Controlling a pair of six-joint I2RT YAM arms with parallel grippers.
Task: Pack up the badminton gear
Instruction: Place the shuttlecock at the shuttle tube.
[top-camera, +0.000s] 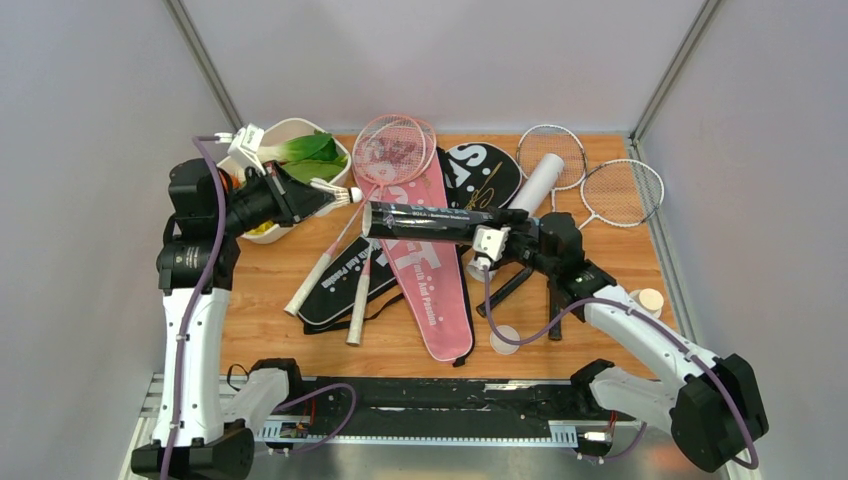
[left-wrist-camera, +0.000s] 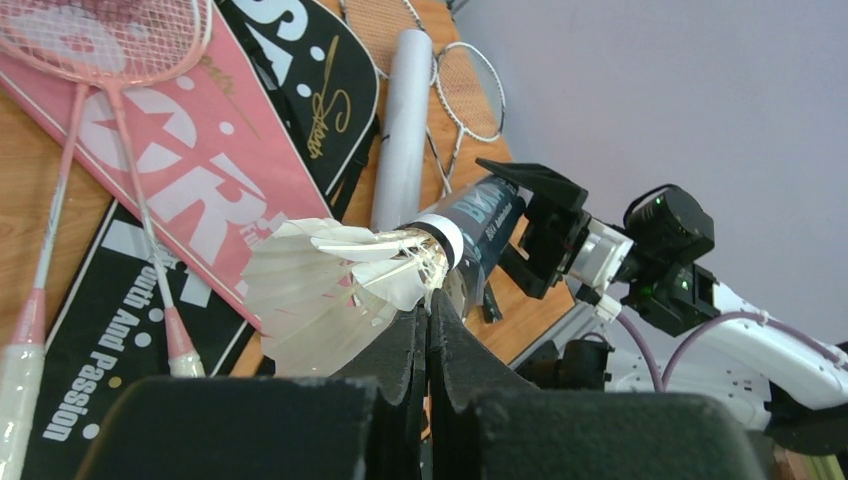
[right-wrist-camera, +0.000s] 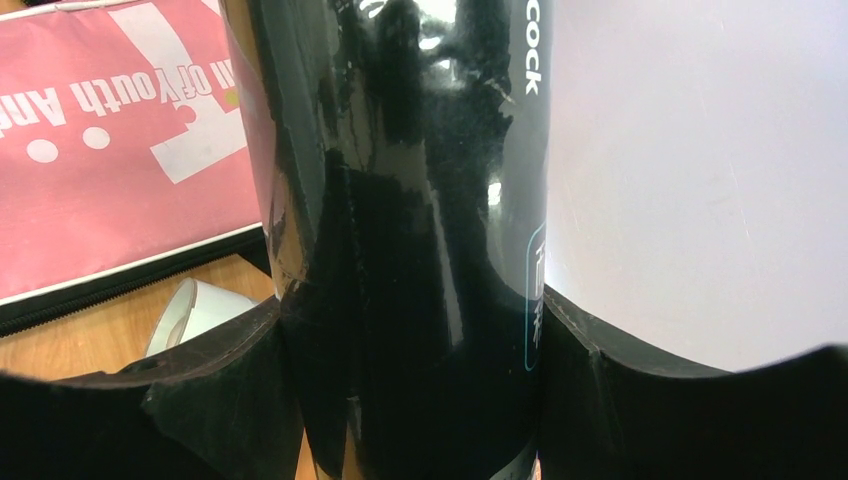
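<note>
Left gripper (left-wrist-camera: 428, 322) first: jaws pinched fully together on the shuttlecock (left-wrist-camera: 320, 290). They nip it at the lower edge of the skirt, near the narrow end. Feathers flare back toward the pink cover (left-wrist-camera: 190, 170); the cork end looks to face the black tube (left-wrist-camera: 480, 225).

Right gripper (right-wrist-camera: 415, 335): jaws stand wide, pads (right-wrist-camera: 220, 385) clamped on either side of that black tube. It grips near the tube's right end, so the tube lies roughly level in the air over the middle of the table (top-camera: 270, 275). The open mouth points left and sits just beside the shuttlecock.

Step in hand, as I read it: feed the shuttlecock into the tube, cork first.

- From above, the cork sits a bit to the far side of the mouth. Line the two axes up before you push.
- Move one arm only and hold the tube level. It is gripped far from the mouth, so that end will wag.
- Push straight and slowly. A skirt that catches the rim bends feathers.
- Your fingers sit on the skirt, so they will meet the rim. Let go once the cork is inside, then nudge the skirt home.

Not yet packed: white tube (top-camera: 538, 182) and silver rackets (top-camera: 600, 180) by the far right corner, pink rackets (top-camera: 375, 180) across the covers.
</note>
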